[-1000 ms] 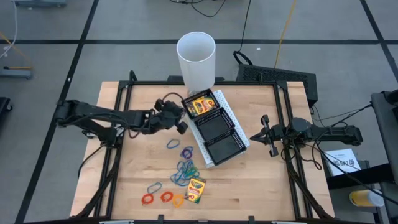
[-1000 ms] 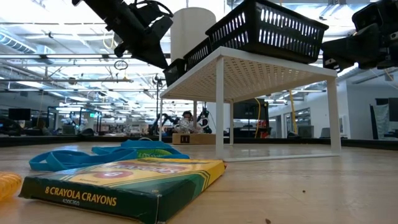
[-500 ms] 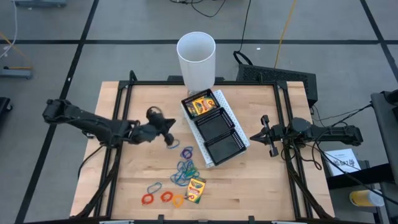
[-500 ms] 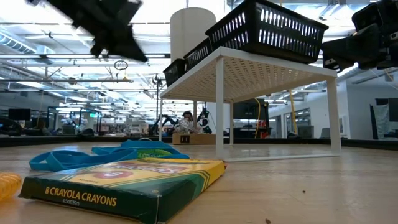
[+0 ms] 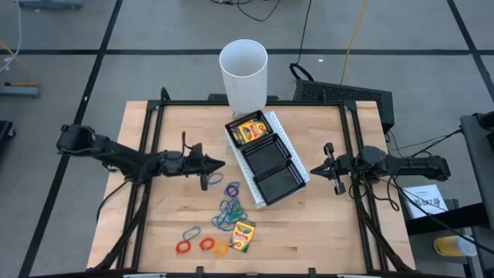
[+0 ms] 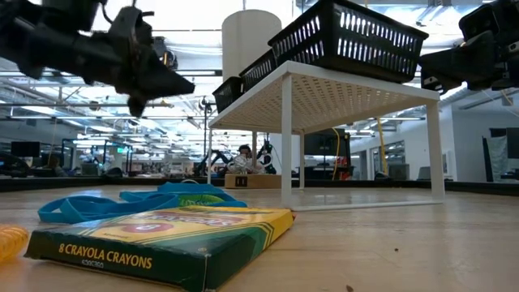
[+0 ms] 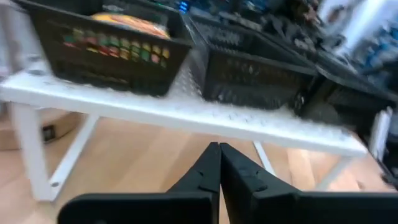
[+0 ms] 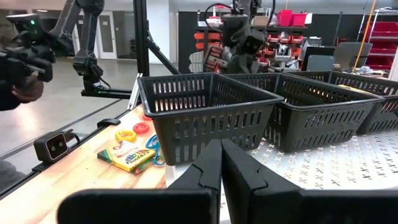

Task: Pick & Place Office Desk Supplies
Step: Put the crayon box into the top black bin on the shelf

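Crayon boxes point(image 5: 248, 130) lie in the far compartment of the black mesh tray point(image 5: 266, 158), which stands on a white riser. One more crayon box point(image 5: 243, 236) lies flat on the table near the front, also seen close up in the low view point(image 6: 162, 239). Rubber-band loops point(image 5: 228, 208) are scattered beside it, with orange and red ones point(image 5: 202, 245) nearer the front edge. My left gripper point(image 5: 221, 164) is shut and empty, pointing level at the tray from its left, above the table point(image 7: 219, 149). My right gripper point(image 5: 326, 166) waits shut at the tray's right point(image 8: 221, 146).
A tall white cup point(image 5: 244, 73) stands behind the tray at the table's far edge. The tray's middle and near compartments point(image 5: 274, 177) hold nothing. Bare wood lies between the left arm and the near edge and on the right half of the table point(image 5: 324, 224).
My left gripper has drawn back from the tray's far compartment toward the table's left edge and sunk lower. It has tipped from slanting down to nearly level. The crayon boxes and rubber bands have stayed where they were.
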`<state>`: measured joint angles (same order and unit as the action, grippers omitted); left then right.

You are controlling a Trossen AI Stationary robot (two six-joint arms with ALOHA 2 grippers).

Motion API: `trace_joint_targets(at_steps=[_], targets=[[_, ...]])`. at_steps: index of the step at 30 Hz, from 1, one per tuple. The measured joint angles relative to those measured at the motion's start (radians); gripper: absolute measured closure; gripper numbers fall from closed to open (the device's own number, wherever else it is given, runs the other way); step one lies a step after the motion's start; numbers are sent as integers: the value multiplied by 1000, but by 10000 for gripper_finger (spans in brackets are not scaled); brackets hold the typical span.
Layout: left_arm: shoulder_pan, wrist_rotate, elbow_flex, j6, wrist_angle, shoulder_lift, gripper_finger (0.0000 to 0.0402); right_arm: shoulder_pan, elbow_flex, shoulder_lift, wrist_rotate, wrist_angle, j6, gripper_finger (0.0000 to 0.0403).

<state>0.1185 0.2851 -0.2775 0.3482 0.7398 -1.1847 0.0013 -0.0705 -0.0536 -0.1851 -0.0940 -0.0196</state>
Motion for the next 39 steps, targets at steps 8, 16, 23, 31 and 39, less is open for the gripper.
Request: trace_joint_targets(at_steps=[8,16,23,31,39], targets=[[-146,-317,0,-122,128,-10,394,0,0,0,0,0,0,403],[-265,-335,0,-108,-213,272,390,0,0,0,0,0,-34,403],[-273,-332,0,-119,-474,508,388,0,0,0,0,-8,-45,403],[-237,-317,0,-131,-663,655,393,0,0,0,0,-15,-45,403],[-212,-323,0,-13,-660,700,387,0,0,0,0,-15,-45,403]])
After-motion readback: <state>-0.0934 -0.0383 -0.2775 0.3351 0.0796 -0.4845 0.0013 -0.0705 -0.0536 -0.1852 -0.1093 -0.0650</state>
